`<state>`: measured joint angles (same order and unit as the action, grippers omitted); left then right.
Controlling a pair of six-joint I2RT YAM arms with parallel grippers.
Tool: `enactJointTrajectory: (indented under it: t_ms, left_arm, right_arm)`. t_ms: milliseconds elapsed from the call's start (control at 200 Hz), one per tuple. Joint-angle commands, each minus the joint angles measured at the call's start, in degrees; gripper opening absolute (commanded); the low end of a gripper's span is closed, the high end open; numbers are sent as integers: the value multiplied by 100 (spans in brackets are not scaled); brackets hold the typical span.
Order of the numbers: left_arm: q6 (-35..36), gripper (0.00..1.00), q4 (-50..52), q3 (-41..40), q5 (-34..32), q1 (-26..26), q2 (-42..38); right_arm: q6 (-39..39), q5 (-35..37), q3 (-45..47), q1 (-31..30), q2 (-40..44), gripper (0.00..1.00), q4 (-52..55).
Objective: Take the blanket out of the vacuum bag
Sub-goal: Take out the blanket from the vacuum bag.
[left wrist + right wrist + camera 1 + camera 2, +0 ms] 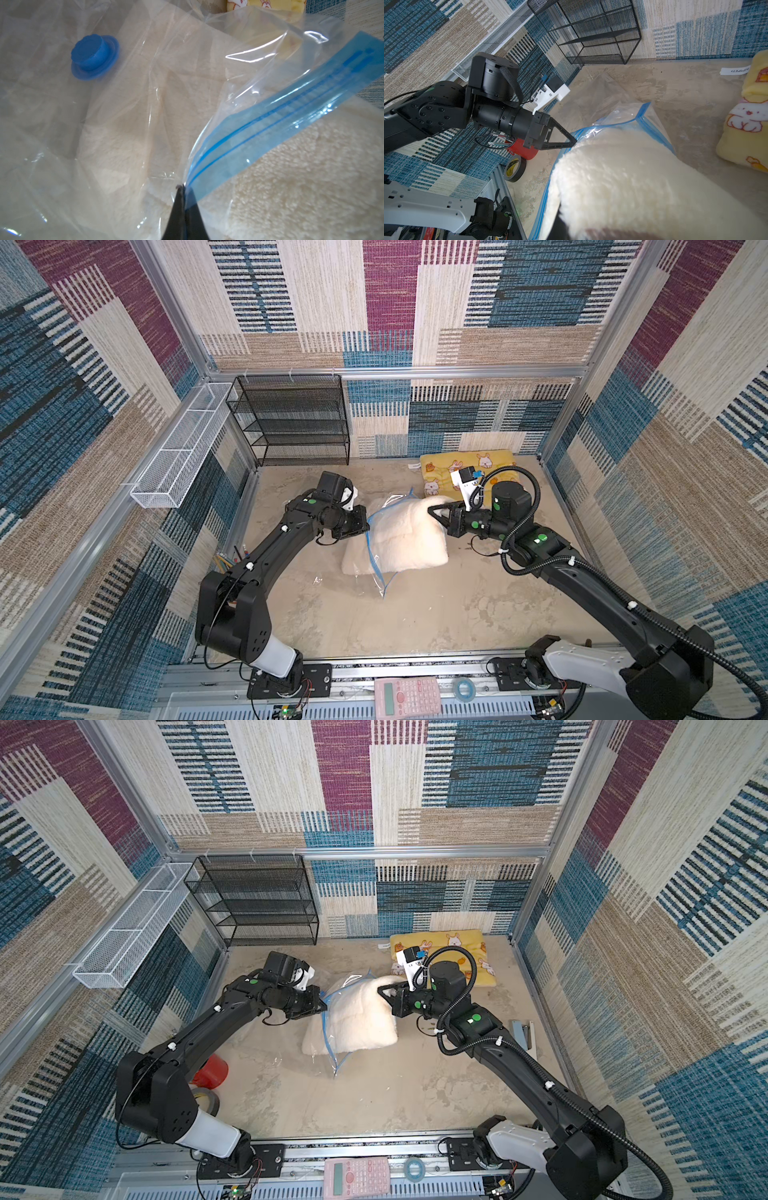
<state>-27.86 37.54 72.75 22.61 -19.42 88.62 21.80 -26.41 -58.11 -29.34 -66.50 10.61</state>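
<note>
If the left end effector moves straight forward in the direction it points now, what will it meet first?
Probably the white blanket: the left end effector, shut on the blue edge of the vacuum bag, points straight at it. Depth is unclear.

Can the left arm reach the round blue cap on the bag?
Probably: the cap sits bare on the vacuum bag, close by, but the left pincer is busy, shut on the zip strip.
</note>
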Motion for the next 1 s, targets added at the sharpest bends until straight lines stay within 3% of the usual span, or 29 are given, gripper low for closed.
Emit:
enactJointTrajectory:
  t_ms: [0, 461, 997]
  left_arm:
    - [123, 0, 56, 46, -108, 0, 5]
    - [132, 0, 113, 76, -253, 0, -29]
    - [239, 0, 492, 145, -1589, 16, -274]
  right_arm:
    - [-97, 48, -60, 8, 81, 0, -183]
    - [-193, 503, 116, 121, 313, 0, -9]
    - [-236, 196, 593, 131, -84, 0, 8]
